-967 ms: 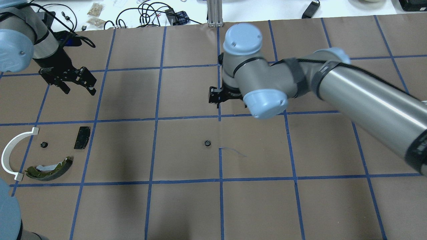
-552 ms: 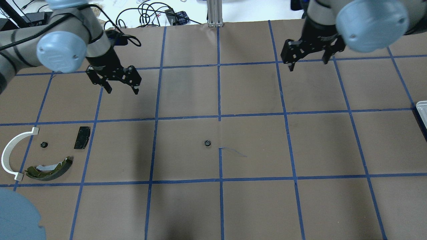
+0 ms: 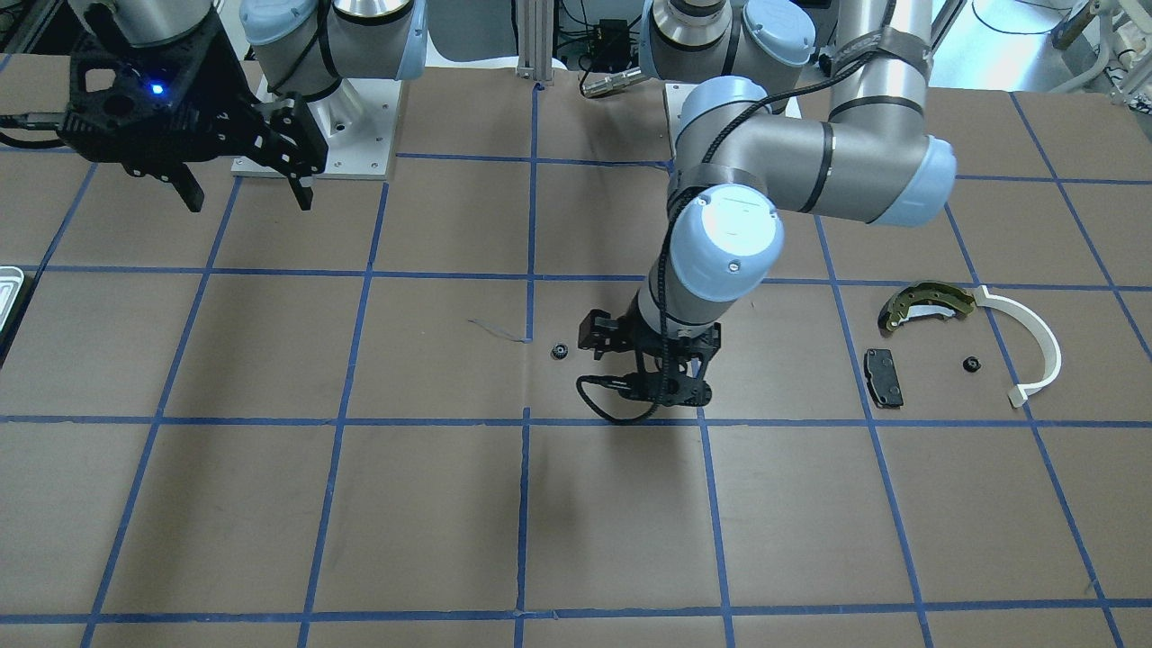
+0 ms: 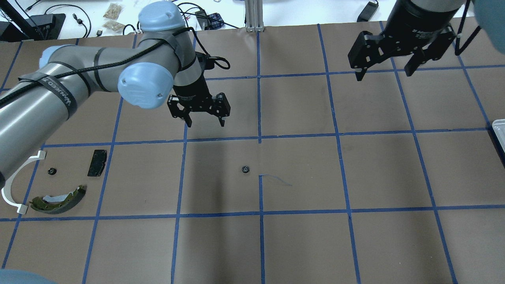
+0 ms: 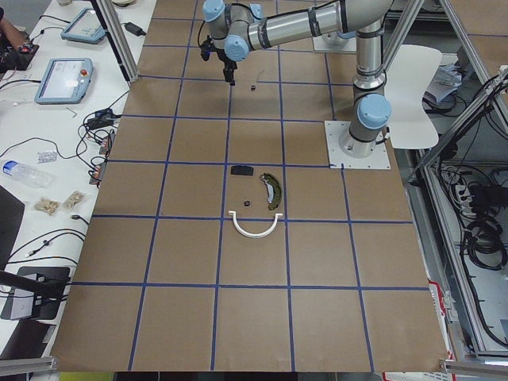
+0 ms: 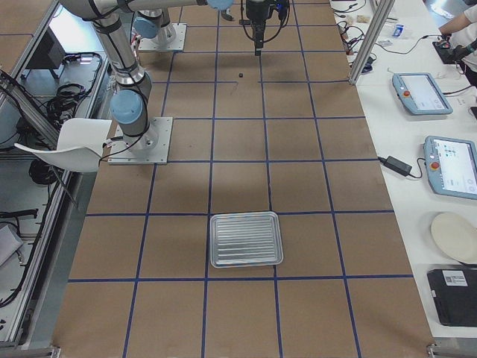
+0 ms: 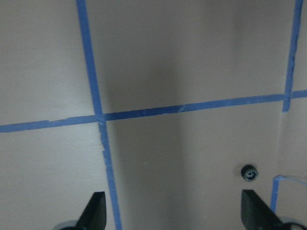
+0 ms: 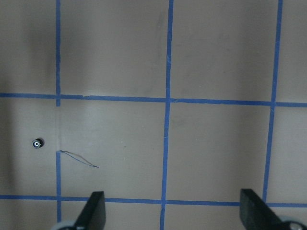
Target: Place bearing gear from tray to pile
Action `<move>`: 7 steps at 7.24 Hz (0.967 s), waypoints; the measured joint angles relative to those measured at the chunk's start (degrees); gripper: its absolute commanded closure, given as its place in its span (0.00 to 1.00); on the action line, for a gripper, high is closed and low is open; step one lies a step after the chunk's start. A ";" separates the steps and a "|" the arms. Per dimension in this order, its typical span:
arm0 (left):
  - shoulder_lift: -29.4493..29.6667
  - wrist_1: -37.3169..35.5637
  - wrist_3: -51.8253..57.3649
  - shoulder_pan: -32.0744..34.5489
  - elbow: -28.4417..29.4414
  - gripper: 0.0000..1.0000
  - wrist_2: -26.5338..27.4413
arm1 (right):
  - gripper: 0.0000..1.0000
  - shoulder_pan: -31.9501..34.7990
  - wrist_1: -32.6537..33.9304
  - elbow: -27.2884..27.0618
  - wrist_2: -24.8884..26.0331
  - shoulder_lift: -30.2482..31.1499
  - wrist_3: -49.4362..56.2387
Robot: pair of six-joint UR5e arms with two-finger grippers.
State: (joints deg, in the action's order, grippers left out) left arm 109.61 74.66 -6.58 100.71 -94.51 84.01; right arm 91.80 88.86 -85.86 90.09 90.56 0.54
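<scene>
A small black bearing gear (image 4: 245, 169) lies alone on the brown paper mid-table, also in the front view (image 3: 558, 350) and both wrist views (image 7: 249, 172) (image 8: 37, 143). My left gripper (image 4: 204, 120) is open and empty, hovering behind and left of the gear. My right gripper (image 4: 384, 75) is open and empty at the far right. The pile sits at the near left: olive brake shoe (image 4: 59, 199), white arc strip (image 4: 12, 185), dark pad (image 4: 97, 162) and a second small gear (image 4: 51, 171). The tray (image 6: 246, 239) shows only as a rim at the right edge (image 4: 499, 132).
Blue tape lines grid the brown paper. A thin scratch mark (image 4: 276, 179) lies just right of the gear. Cables and small items (image 4: 177, 17) lie on the white bench beyond the far edge. The left arm's elbow (image 4: 146, 85) hangs over the left half.
My left gripper has swung right from the far left toward the table's middle. My right arm has pulled back from the centre to the far right. The gear has not moved.
</scene>
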 measured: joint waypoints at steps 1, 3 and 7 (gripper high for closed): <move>0.88 -5.30 -3.68 2.60 -2.95 0.00 -0.41 | 0.00 1.65 1.62 -1.11 0.41 -0.88 -2.34; 2.49 -16.52 -8.42 6.15 -9.54 0.00 -0.73 | 0.00 2.04 3.40 -3.62 0.96 -1.53 -3.42; 3.39 -21.12 -9.50 8.05 -14.08 0.25 -0.66 | 0.00 1.32 3.96 -5.43 0.43 -1.31 -2.96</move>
State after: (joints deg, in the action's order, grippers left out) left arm 113.00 53.54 -16.08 108.75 -108.59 83.35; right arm 93.12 92.81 -91.29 90.52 89.25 -2.42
